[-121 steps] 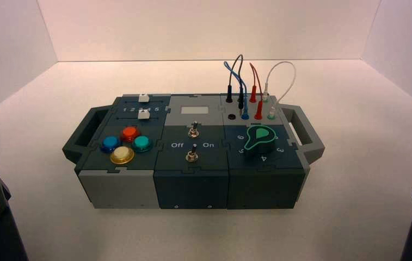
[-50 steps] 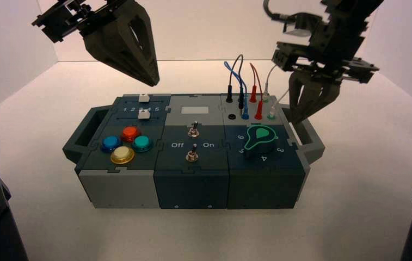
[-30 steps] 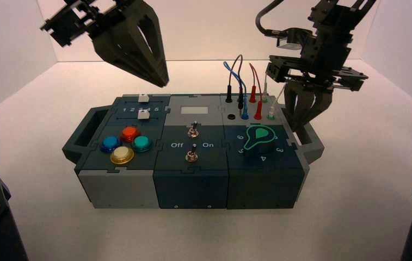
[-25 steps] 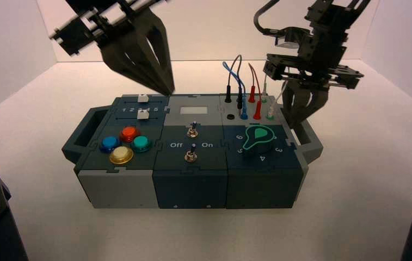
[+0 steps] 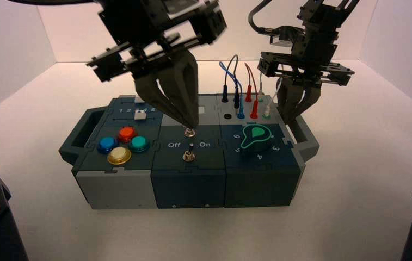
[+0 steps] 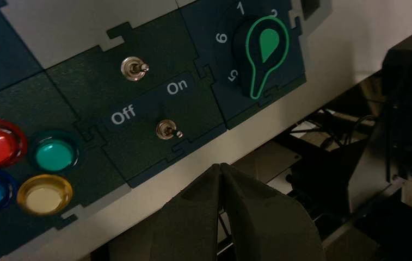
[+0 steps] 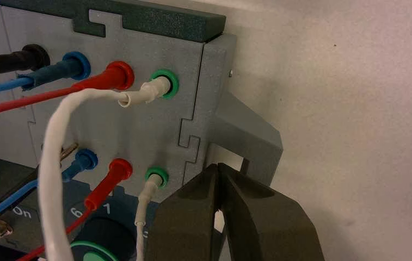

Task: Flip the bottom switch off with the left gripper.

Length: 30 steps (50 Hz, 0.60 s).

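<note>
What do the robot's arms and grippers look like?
Both arms are black with flat crossbars. The left gripper has two broad, wedge-shaped black fingers that taper to points. The right gripper has the same kind of dark, pointy fingers. A thick black cable curves beside the right arm.

Left gripper (image 5: 192, 122) over upper switch (image 5: 189, 132) — lower switch (image 5: 189, 156) uncovered.

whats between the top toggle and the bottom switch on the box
The "Off" and "On" lettering, as the left wrist view shows. The left gripper hovers near the top toggle, the right gripper near the right handle.
</note>
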Each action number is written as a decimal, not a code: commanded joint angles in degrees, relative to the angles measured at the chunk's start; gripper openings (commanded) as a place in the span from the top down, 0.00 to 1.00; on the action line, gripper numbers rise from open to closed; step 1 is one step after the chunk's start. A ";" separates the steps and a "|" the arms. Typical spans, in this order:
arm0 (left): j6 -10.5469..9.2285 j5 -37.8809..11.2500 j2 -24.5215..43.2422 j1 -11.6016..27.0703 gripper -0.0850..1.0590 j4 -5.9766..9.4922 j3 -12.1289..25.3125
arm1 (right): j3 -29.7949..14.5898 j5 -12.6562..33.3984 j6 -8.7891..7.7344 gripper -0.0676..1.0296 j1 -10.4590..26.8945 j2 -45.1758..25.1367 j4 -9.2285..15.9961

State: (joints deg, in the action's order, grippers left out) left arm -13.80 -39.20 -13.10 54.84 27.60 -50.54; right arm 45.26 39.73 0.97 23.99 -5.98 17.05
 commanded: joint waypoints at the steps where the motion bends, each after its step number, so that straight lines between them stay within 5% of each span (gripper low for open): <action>1: -0.35 0.09 0.70 0.88 0.95 0.26 1.49 | -0.53 -1.14 -1.14 0.96 0.97 -2.81 -0.18; 30: -0.88 0.26 7.29 0.97 0.95 0.26 4.39 | -0.70 -1.23 -1.49 0.96 0.97 -2.37 -0.18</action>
State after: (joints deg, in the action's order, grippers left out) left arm -14.41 -39.20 -5.89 55.63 27.69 -48.34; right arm 45.18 39.73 0.97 23.99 -5.98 16.96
